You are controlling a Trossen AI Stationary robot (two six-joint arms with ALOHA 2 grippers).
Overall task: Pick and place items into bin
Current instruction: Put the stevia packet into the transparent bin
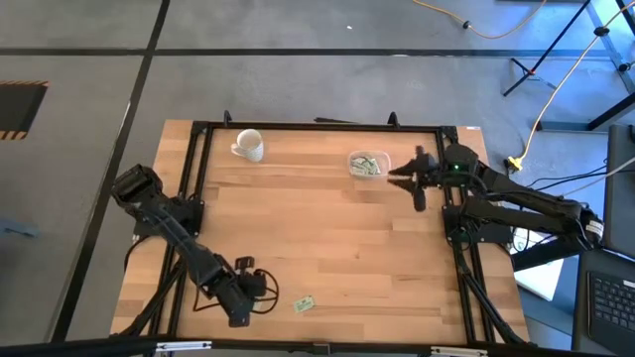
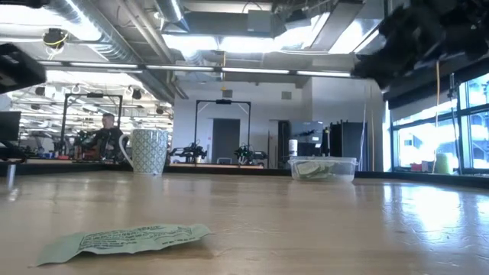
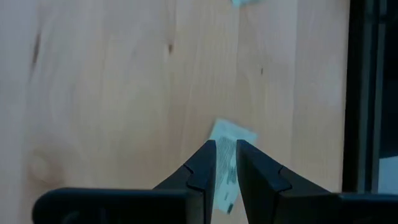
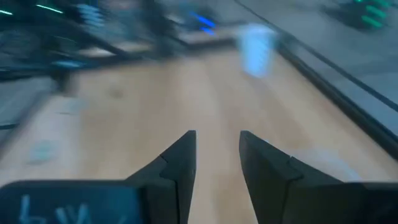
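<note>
Near a packet point(image 3: 225, 163), the left gripper point(image 3: 226, 163) points down at the table point(image 1: 327, 238).

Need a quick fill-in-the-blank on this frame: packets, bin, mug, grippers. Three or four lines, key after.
1. The left gripper has a ____ near its fingers.
2. One loose packet lies on the table near the ____ arm.
3. The bin already holds several ____.
4. In the high view, the right gripper is beside the bin, on the side away from the ____.

Missing words: packet; left; packets; mug
</note>
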